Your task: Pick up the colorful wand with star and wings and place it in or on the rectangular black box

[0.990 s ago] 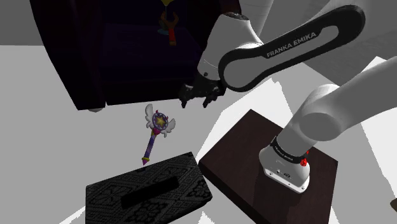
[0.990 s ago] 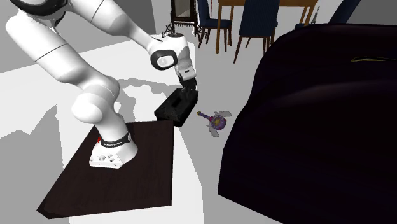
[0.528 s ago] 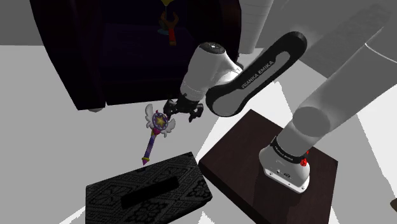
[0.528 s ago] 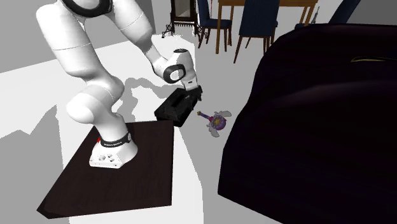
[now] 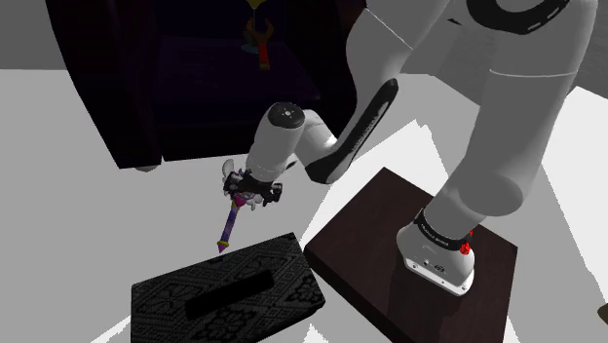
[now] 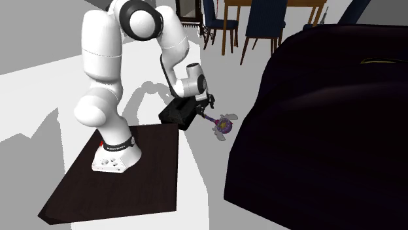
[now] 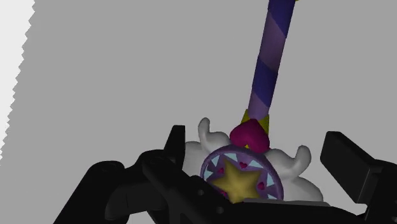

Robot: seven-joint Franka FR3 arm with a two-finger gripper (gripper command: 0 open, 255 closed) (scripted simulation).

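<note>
The wand [image 7: 270,70] is purple-striped, its star [image 7: 238,182] yellow.

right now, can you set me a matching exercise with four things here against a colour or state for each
Things:
1. wand
2. box
3. gripper
4. stand

States:
A. dark brown, bears the arm
B. open, fingers either side of the wand's head
C. lying flat, striped purple handle
D. black, with a slot on top

Pairs: 1-C, 2-D, 3-B, 4-A
</note>
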